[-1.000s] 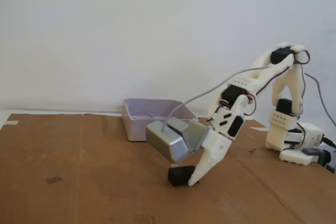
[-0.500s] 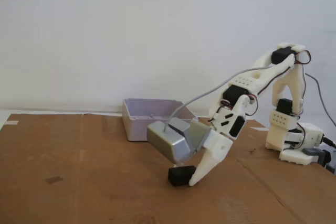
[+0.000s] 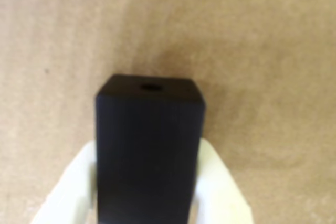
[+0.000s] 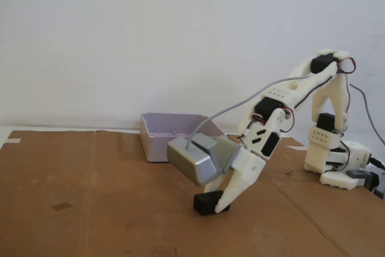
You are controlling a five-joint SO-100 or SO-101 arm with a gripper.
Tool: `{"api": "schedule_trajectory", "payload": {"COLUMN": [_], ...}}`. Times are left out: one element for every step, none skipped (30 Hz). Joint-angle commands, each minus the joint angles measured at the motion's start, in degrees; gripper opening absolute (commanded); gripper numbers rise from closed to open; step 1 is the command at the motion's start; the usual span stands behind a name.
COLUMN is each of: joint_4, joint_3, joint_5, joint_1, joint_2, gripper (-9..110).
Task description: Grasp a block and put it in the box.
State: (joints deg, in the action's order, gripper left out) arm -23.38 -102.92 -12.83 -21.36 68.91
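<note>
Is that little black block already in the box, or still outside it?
Outside. The block sits on the cardboard in front of the box, with the white jaws on either side of it in the wrist view.

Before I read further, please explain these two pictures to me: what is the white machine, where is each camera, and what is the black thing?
The white machine is a small robot arm standing on a sheet of brown cardboard. At its end is a gripper with two white fingers.

The fixed view is taken from a camera standing to the side, so you see the whole arm bent down to the cardboard. The wrist view comes from the grey metal camera riding on the arm just above the gripper; it looks down along the fingers.

The black thing is a small block with a small hole in one face. In the wrist view it sits between the two fingers, which press close on both sides. In the fixed view it seems to rest on the cardboard.

Behind the arm stands a pale lavender box, open on top.
</note>
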Motion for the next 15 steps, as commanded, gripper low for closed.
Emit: {"api": "schedule_trajectory", "payload": {"joint_4": [1.67,1.67,1.67,1.67,1.67,1.67,1.67,1.67,1.67,1.67,1.67,1.67,1.67,1.67,1.67], "joint_3": [1.14,1.14,1.14,1.14,1.14,1.14,1.14,1.14,1.14,1.41,1.58,1.85,1.93,2.11,2.55], "joint_5": [-0.53,-0.53,-0.53,-0.53,-0.53,-0.53,-0.53,-0.53,-0.53,-0.53,-0.53,-0.53,-0.53,-0.53,-0.53], "joint_1": [-0.53,-0.53,-0.53,-0.53,-0.53,-0.53,-0.53,-0.53,-0.53,-0.53,-0.53,-0.44,-0.44,-0.35,-0.35], "joint_2": [2.11,2.11,2.02,2.02,2.02,2.02,2.02,2.02,2.11,2.11,2.29,2.55,2.90,3.08,3.16], "gripper": [8,7,6,5,5,4,4,4,4,4,4,4,4,4,4]}}
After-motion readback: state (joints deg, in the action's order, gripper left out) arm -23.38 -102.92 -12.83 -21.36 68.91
